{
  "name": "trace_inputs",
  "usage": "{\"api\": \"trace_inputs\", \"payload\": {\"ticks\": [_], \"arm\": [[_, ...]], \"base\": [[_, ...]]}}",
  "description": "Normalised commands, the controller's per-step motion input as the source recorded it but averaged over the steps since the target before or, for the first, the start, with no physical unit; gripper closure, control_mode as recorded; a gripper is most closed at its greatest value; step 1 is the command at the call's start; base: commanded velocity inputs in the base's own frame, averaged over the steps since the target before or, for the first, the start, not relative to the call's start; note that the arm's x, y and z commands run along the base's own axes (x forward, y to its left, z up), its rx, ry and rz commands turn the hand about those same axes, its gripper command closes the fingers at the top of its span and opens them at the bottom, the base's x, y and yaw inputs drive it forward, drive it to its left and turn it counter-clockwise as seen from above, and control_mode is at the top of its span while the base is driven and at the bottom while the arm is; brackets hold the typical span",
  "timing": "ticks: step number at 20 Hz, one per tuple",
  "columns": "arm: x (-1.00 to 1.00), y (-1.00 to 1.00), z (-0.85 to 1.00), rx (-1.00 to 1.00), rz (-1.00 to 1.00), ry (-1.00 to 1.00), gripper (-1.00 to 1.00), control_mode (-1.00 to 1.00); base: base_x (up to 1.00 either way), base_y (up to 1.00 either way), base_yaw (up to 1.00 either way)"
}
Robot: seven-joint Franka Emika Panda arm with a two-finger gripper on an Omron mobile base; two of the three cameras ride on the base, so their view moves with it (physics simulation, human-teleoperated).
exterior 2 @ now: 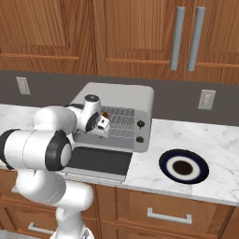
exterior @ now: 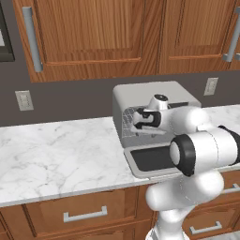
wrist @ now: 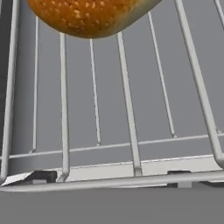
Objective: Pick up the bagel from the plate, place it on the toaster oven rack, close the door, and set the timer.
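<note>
The hand view alone shows the bagel [wrist: 89,17] above the toaster oven rack [wrist: 127,131] (held in the gripper); the right base view shows the plate [exterior 2: 184,166] bare on the table [exterior 2: 219,140].

Wood cabinets [exterior: 93,37] with grey handles [exterior 2: 177,39] hang above a marble counter [exterior: 56,154]. White outlets [exterior: 24,100] sit on the dark wall [exterior 2: 46,88]. Drawers [exterior: 84,214] are below.
</note>
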Motion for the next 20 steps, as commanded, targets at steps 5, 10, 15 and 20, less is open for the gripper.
{"api": "trace_inputs", "payload": {"ticks": [5,10,15,20], "arm": [[-0.93,0.0,0.29,-0.06,0.02,-0.13,-1.0,-1.0],[-1.0,0.0,0.67,-0.08,0.02,-0.09,-1.0,-1.0],[-1.0,0.24,0.81,-0.12,0.05,-0.05,-1.0,-1.0],[-1.0,0.6,0.29,-0.28,0.1,-0.03,-1.0,-1.0]], "base": [[0.0,0.0,0.0],[0.0,0.0,0.0],[0.0,0.0,0.0],[0.0,0.0,0.0]]}}
